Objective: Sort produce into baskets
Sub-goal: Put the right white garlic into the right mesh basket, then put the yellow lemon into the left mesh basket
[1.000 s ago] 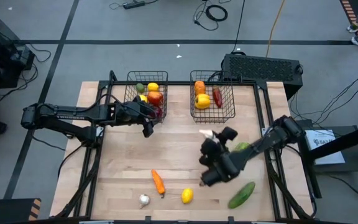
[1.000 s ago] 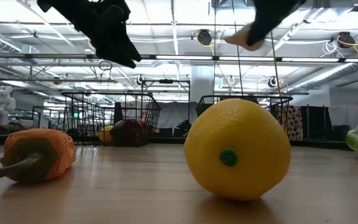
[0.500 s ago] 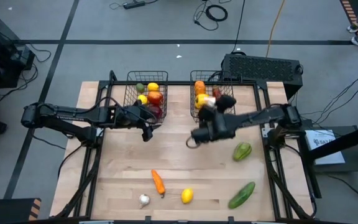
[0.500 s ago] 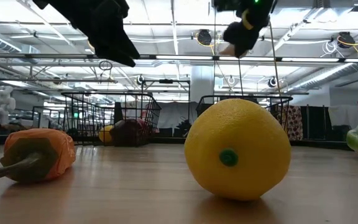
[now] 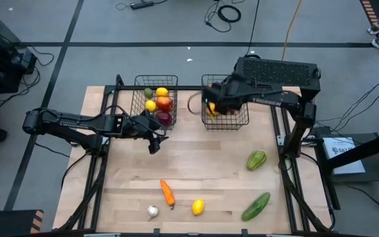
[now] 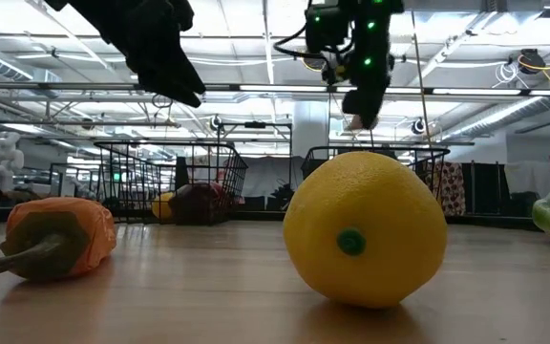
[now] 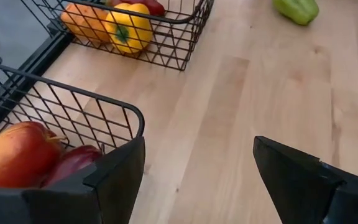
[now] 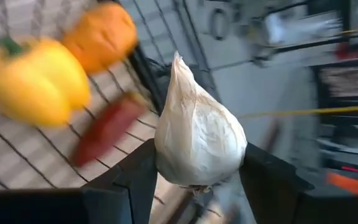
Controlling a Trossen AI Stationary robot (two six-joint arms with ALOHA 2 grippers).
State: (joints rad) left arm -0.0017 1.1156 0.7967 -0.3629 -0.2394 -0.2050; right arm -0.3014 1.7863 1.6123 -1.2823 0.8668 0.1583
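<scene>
My right gripper is shut on a white garlic bulb above the right wire basket, which holds a yellow pepper, an orange piece and a red chilli. The garlic also shows in the low view. My left gripper is open and empty beside the near right corner of the left basket, which holds a lemon, red apples and a lime. An orange pepper, a second garlic, a lemon, a cucumber and a green pepper lie on the table. My right gripper pinches the garlic bulb by its wide body between the two fingers, one on each side. The bulb's pointed tip sticks out past the fingers. The fingers point down, and the bulb is lifted clear above the right basket.
The two baskets stand side by side at the table's far edge with a gap between them. A dark box stands behind the right basket. The loose produce lies along the near and right parts of the table.
My right gripper has carried the garlic from the table's near right part toward the far edge and now hangs over the right basket. It has stayed shut on the bulb. My left gripper has kept its place by the left basket.
</scene>
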